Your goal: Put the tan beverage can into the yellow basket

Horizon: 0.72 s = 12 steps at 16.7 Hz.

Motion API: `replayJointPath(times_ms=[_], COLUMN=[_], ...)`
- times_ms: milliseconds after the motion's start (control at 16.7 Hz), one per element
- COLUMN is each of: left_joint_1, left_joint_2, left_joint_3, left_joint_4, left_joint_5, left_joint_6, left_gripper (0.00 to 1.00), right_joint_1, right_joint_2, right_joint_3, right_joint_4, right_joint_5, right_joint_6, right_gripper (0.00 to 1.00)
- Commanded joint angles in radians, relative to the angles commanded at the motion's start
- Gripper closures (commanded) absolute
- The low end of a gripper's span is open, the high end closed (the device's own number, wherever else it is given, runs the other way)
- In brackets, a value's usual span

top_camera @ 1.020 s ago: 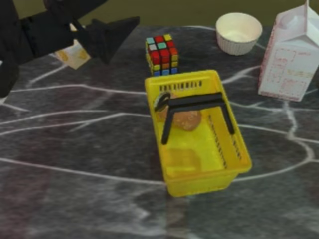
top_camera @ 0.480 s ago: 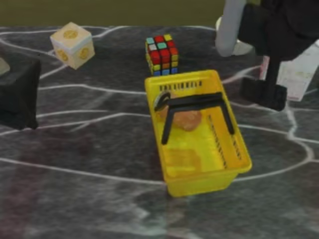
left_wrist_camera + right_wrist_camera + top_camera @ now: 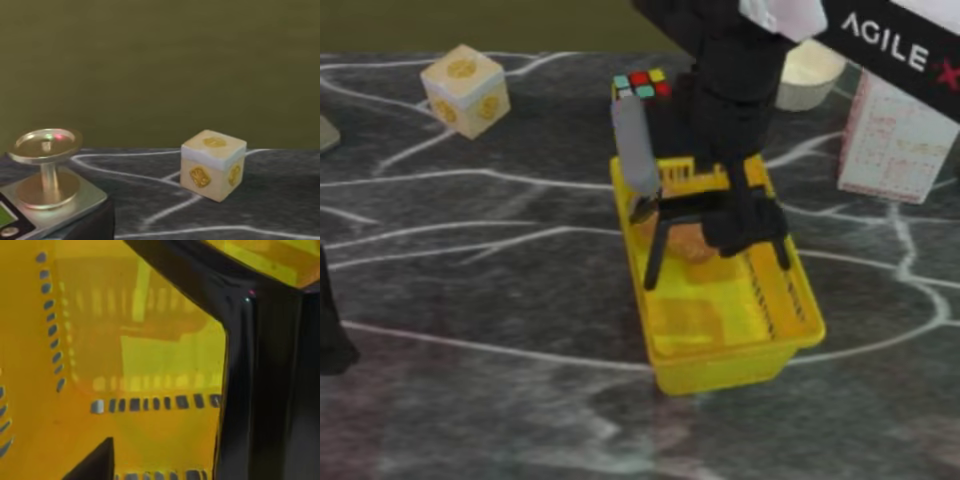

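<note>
On the dark marbled table (image 3: 470, 400), the right hand (image 3: 745, 225) reaches into the yellow basket (image 3: 720, 360) over its black handles; whether it is open cannot be told. The tan beverage can (image 3: 690, 245) lies inside the basket.

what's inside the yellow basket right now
The tan beverage can lies in the yellow basket under the black handle. The right gripper hangs over it, covering part of the can. Nothing else shows inside.

The tan beverage can (image 3: 692, 243) lies in the yellow basket (image 3: 790, 330), the cube (image 3: 466, 90) far left.
</note>
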Motion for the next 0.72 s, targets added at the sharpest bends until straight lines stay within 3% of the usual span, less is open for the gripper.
replayJointPath(times_ms=[180,720], left_joint_1=[0.005,0.005], left_joint_2=[-0.054,-0.054], left_joint_3=[-0.036,-0.036], left_joint_4=[-0.021,-0.021], left_joint_5=[-0.035,-0.035], left_joint_6=[0.009,0.009], left_gripper=[0.00,0.00], right_joint_1=[0.015,0.016], right_joint_2=[0.050,0.040], right_joint_3=[0.045,-0.036], right_joint_4=[-0.034,0.036], right_joint_5=[-0.001,-0.001], right_joint_6=[-0.025,-0.025], right_gripper=[0.00,0.00])
